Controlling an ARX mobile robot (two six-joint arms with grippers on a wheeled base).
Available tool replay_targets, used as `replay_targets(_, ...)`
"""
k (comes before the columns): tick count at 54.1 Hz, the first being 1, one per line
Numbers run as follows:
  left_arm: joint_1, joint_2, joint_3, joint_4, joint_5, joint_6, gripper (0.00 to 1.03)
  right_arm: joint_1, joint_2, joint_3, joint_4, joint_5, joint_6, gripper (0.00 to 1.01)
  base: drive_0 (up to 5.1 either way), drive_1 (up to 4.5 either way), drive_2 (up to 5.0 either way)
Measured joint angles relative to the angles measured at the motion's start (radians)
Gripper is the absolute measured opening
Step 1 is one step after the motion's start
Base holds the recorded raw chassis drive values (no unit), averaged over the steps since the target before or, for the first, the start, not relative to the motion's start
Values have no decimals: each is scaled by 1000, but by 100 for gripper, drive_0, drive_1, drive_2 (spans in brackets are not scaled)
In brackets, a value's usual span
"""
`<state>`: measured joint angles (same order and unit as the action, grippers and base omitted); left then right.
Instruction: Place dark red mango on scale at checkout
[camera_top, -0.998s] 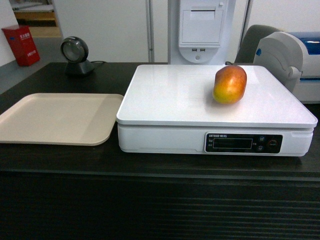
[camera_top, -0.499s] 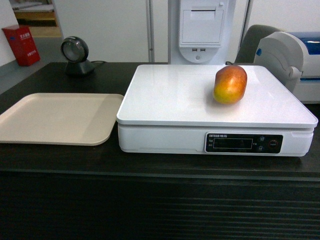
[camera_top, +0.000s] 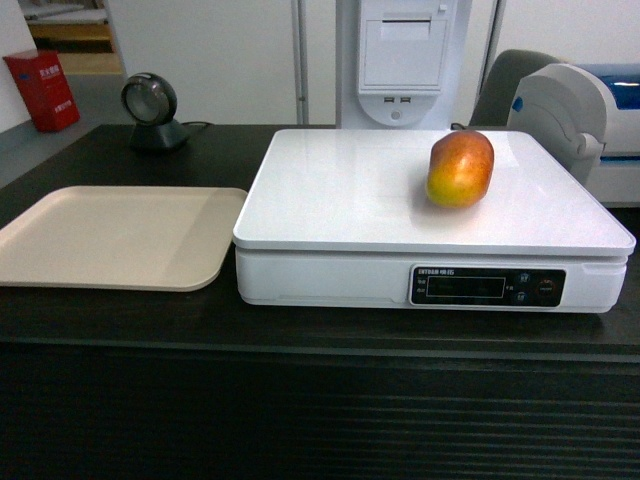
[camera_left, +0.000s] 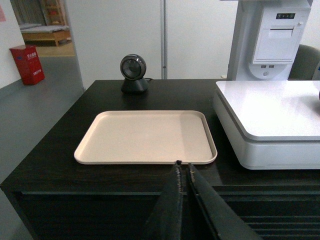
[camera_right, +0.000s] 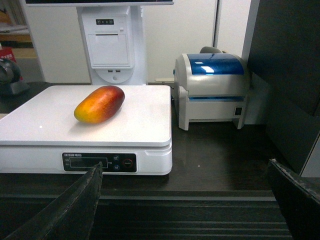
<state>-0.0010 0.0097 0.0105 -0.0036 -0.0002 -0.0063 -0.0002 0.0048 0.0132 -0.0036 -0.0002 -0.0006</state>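
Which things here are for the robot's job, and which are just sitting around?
For the job: dark red mango, lying on the scale, on the checkout.

Just sitting around: beige tray, round scanner, label printer.

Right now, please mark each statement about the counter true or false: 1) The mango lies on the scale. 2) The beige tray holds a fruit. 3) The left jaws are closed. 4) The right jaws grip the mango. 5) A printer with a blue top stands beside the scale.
1) True: the mango rests on the white scale.
2) False: the tray holds nothing.
3) True: the left gripper has its jaws together.
4) False: the right gripper has its jaws wide apart, away from the mango.
5) True: the printer stands beside the scale.
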Motion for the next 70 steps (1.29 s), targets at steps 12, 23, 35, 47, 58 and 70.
replay_targets(12,0,0,0,0,0,0,52,0,0,0,0,0,0,98,0,0,0)
replay_targets(23,0,0,0,0,0,0,88,0,0,0,0,0,0,98,0,0,0)
replay_targets(35,0,0,0,0,0,3,98,0,0,0,0,0,0,98,0,0,0)
replay_targets(47,0,0,0,0,0,3,98,0,0,0,0,0,0,98,0,0,0)
replay_targets(58,0,0,0,0,0,3,98,0,0,0,0,0,0,98,0,0,0)
replay_targets(70,0,0,0,0,0,3,98,0,0,0,0,0,0,98,0,0,0)
